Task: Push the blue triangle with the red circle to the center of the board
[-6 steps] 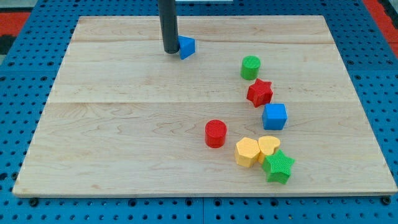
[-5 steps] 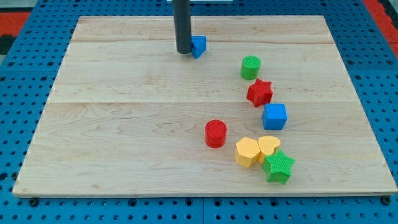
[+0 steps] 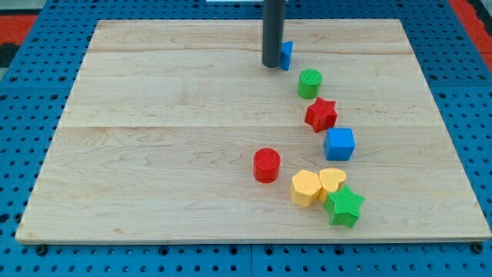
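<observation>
A pale wooden board lies on a blue pegboard desk. A dark upright rod comes down near the view's top centre; my tip rests on the board, touching the left side of the blue triangle. There is no pincer on this arm, so nothing opens or clamps.

The red circle sits well apart, below the middle of the board. A loose line of blocks runs down the view's right: green cylinder, red star, blue cube, yellow hexagon and heart, green star.

Risk, as I judge it: the triangle is close to the green cylinder, so a further rightward shove could knock it and take the triangle further from the centre.
</observation>
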Controlling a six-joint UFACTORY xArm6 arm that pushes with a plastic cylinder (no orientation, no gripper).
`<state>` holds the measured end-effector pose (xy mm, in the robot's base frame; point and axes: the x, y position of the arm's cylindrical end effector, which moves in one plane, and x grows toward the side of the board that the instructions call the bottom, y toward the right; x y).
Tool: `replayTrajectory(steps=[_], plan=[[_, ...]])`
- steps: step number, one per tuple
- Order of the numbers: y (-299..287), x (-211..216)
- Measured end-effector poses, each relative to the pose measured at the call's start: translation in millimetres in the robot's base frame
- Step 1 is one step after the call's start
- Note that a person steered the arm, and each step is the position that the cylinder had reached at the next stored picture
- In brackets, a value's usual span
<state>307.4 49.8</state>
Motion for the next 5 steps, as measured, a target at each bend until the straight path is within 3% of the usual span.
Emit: replayTrajectory(steps=[1,2,4,5], plan=[[-14,-8],[-50,-45],[26,-28],[35,-29]])
